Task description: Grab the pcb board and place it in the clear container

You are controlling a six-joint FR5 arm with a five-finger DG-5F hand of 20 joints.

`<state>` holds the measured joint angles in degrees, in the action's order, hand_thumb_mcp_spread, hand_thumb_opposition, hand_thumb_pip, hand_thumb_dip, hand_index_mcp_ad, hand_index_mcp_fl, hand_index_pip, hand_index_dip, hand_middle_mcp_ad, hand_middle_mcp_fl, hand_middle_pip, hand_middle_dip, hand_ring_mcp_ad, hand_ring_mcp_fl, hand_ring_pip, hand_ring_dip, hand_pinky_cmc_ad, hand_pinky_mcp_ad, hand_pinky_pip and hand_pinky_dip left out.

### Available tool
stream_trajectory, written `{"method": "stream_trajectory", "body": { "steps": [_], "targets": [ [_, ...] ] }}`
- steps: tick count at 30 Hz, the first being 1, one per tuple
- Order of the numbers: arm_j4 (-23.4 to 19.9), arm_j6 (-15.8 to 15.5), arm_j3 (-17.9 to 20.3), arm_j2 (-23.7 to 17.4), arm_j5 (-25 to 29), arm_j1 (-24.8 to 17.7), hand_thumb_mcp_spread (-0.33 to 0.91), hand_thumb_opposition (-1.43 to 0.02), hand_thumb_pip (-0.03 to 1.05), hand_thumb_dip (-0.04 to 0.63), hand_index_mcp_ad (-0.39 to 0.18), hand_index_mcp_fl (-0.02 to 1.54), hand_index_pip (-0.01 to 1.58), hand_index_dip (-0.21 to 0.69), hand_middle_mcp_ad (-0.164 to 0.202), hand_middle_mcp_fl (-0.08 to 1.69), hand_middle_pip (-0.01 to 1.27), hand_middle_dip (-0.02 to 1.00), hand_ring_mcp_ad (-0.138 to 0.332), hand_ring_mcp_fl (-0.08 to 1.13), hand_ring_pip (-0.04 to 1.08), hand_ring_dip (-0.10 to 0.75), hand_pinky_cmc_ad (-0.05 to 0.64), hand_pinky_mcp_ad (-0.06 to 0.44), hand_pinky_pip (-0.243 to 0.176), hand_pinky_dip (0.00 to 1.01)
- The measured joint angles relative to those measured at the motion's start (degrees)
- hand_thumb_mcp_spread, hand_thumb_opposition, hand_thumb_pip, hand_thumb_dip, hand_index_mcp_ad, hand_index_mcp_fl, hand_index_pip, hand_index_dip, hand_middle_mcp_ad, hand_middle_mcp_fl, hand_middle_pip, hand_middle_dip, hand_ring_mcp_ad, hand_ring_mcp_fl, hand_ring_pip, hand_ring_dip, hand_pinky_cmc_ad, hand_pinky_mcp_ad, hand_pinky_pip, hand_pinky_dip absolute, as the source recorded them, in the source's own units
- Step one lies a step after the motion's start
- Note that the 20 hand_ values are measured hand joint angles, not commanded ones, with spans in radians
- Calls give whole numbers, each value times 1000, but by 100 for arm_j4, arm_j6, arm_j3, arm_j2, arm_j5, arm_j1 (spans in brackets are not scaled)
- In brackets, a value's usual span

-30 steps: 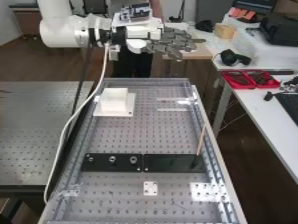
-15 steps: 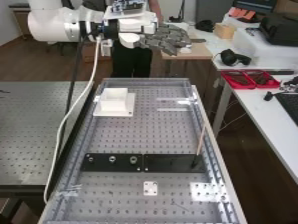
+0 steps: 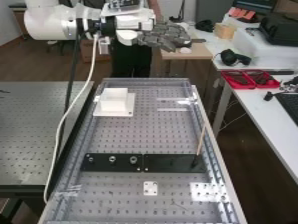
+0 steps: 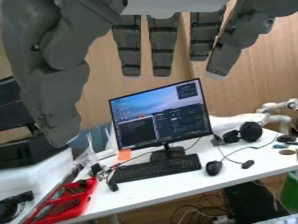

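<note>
Hand: in the high view, your hand [image 3: 163, 36] appears raised past the far edge of the perforated bench [image 3: 126, 137], its fingers directed toward the view's right.
Fingers: extended and spread wide, with gaps between them, as the wrist view confirms at the fingers [image 4: 163, 46].
Pcb board: you cannot tell which piece, if any, is the board; its position, pointing and long axis are therefore undetermined. The flat pieces before you are given below.
Dark plates: two black, rectangular plates, the left [image 3: 100, 163] and the right [image 3: 166, 163], lie end to end with their long axes across the bench. The left bears a row of round metallic fittings.
Rod: a thin, light brown rod [image 3: 201, 140] rises at a tilt from the right plate's outer end, leaning toward the view's upper right.
Small plate: a white, flat plate [image 3: 150, 192] with dark holes lies nearer to the camera than the dark plates, its slightly longer side along the bench.
White block: a plain, box-shaped block [image 3: 114, 101] stands upright on a flat white base [image 3: 128, 113], near the bench's far end.
</note>
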<state>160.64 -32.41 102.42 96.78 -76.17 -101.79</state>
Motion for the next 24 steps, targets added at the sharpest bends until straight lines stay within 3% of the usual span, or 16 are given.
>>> {"method": "stream_trajectory", "body": {
  "steps": [24],
  "targets": [
    [-6,-54,29,-63,63,-41,333,-742,546,188,-42,218,96,265,75,154,133,157,192,0,101,-23,309,152,-96,625]
  ]
}}
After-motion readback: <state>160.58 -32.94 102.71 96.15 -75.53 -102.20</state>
